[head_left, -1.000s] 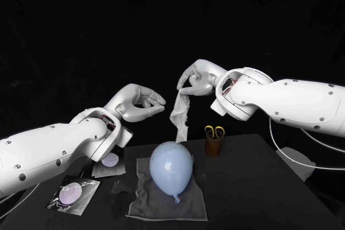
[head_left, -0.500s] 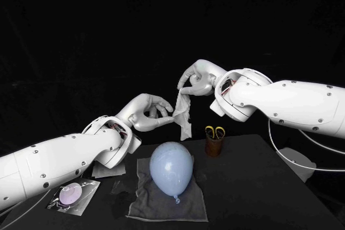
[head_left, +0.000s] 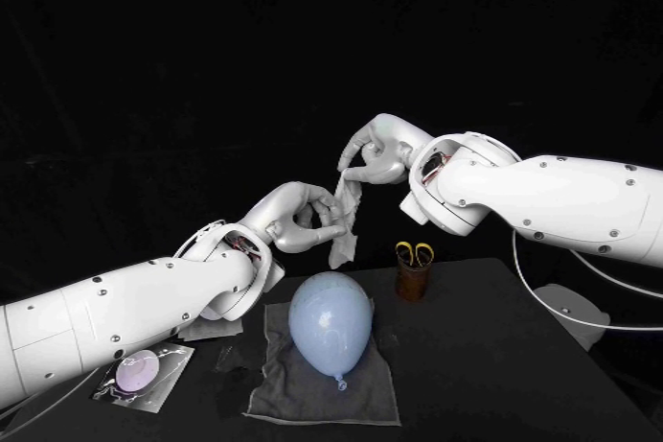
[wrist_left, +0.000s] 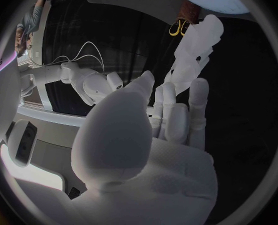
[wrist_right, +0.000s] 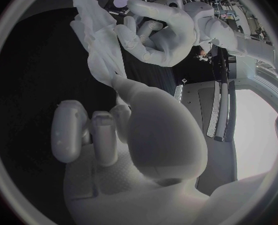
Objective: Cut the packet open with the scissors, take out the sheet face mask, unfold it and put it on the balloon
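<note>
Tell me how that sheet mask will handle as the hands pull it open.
Likely floppy: the sheet mask hangs limp and folded from the right hand. Probably light, since a fingertip pinch carries it. Its layers may cling together where the left hand pinches it.

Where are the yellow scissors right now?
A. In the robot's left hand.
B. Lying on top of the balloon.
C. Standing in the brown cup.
C: the scissors stand handles-up in the brown cup on the table, beside the balloon.
</note>
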Controlling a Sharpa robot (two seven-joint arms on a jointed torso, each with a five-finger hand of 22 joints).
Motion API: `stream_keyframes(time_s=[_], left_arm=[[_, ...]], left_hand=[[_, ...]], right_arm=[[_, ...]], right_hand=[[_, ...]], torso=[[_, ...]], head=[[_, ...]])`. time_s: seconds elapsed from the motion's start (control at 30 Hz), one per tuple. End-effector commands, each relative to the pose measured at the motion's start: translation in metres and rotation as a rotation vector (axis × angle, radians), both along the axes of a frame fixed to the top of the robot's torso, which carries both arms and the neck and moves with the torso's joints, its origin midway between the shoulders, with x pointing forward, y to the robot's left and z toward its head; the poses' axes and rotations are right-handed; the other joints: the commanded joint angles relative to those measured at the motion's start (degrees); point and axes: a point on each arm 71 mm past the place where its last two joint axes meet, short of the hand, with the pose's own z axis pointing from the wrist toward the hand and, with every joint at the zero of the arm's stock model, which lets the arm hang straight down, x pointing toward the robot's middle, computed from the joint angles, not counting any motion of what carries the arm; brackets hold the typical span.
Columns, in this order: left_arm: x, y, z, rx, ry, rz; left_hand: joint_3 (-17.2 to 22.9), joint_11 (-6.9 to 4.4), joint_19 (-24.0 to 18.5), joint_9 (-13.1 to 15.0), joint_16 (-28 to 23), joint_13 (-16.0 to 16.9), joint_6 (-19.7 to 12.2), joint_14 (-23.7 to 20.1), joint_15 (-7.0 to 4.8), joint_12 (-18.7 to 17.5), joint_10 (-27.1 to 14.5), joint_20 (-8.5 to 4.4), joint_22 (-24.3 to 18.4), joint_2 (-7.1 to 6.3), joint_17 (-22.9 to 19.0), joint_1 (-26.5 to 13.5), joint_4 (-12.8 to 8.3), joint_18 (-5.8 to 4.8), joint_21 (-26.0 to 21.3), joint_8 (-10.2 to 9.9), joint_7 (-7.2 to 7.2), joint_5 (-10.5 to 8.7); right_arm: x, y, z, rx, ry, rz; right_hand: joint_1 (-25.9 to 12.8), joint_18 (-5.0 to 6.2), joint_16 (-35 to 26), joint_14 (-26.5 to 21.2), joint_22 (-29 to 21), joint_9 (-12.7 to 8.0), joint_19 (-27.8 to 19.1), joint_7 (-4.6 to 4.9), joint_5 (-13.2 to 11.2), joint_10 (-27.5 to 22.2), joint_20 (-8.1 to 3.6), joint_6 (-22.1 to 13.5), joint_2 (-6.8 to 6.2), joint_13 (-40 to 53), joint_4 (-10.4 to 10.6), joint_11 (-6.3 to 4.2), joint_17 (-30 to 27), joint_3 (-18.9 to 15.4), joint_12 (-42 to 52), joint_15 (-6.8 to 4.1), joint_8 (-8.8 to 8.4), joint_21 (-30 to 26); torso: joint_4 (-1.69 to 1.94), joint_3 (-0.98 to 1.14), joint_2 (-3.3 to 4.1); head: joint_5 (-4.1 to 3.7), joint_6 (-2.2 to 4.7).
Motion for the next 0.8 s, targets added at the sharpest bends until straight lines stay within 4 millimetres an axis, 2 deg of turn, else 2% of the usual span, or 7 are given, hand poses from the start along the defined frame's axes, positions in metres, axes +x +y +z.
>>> stream_keyframes(time_s=[0.03, 0.3, 0.47, 0.8], left_arm=[[0.0018, -0.0006, 0.0000, 0.019, -0.008, 0.034], [0.0047, 0.0006, 0.0002, 0.009, -0.003, 0.081], [0.0058, 0.0004, 0.0002, 0.007, 0.002, 0.097], [0.0069, -0.0005, 0.0001, -0.001, 0.015, 0.109]], left_hand=[[-0.09, -0.32, 0.38, -0.51, 0.37, 0.13, -0.65, 0.39, 0.06, 0.40, -0.09, 0.09, 0.26, -0.20, 0.17, 0.67, 0.49, -0.32, 0.28, -0.64, 0.15, 0.11], [-0.68, 0.71, 0.27, -1.62, 0.39, 0.70, -2.71, 0.46, 0.85, 1.60, -0.76, 0.51, 0.54, -0.45, 0.37, 1.24, 1.60, -0.46, 0.67, -2.19, 1.34, 0.11], [-1.13, 1.21, 0.34, -1.49, 0.45, 1.00, -2.70, 0.61, 1.27, 2.30, -1.01, 0.85, 0.80, -0.41, 0.64, 1.46, 2.03, -0.50, 0.93, -1.75, 1.95, 0.10], [-1.63, 1.37, 0.43, -1.17, 0.52, 1.28, -2.52, 0.79, 1.47, 3.02, -1.17, 1.11, 1.06, -0.33, 0.96, 1.57, 2.52, -0.49, 1.19, -0.98, 2.12, 0.10]], right_arm=[[-0.0017, 0.0022, 0.0009, -0.003, -0.013, 0.003], [-0.0061, 0.0050, 0.0005, -0.001, -0.011, 0.018], [-0.0080, 0.0061, 0.0004, 0.000, -0.010, 0.024], [-0.0094, 0.0100, -0.0005, 0.003, -0.002, 0.036]], right_hand=[[-0.43, -0.66, 0.23, 6.28, 11.39, 0.09, 1.58, 0.11, 0.09, 2.99, 0.03, -0.39, 0.02, 6.14, 0.08, -0.28, 15.05, 0.32, 0.22, 0.11, 0.20, 0.30], [-0.43, -0.66, 0.23, 6.28, 11.39, 0.09, 1.58, 0.11, 0.09, 2.99, 0.03, -0.39, 0.02, 6.14, 0.08, -0.28, 15.05, 0.32, 0.22, 0.11, 0.20, 0.30], [-0.82, -0.64, 0.23, 6.28, 11.38, 0.15, 1.56, 0.12, 0.08, 3.02, 0.03, -0.48, -0.08, 6.17, -0.17, -0.27, 15.05, 0.81, 0.21, 0.12, 0.38, 0.25], [-0.92, -0.65, 0.23, 6.28, 11.38, 0.16, 1.57, 0.13, 0.09, 3.02, 0.03, -0.50, -0.12, 6.17, -0.22, -0.27, 15.05, 0.88, 0.21, 0.12, 0.41, 0.26]], torso=[[0.01, 0.00, 0.01], [0.02, -0.02, 0.03], [-0.05, -0.02, -0.02], [0.02, -0.01, 0.00]], head=[[0.07, 0.05], [0.10, 0.08], [0.19, 0.07], [0.28, 0.27]])
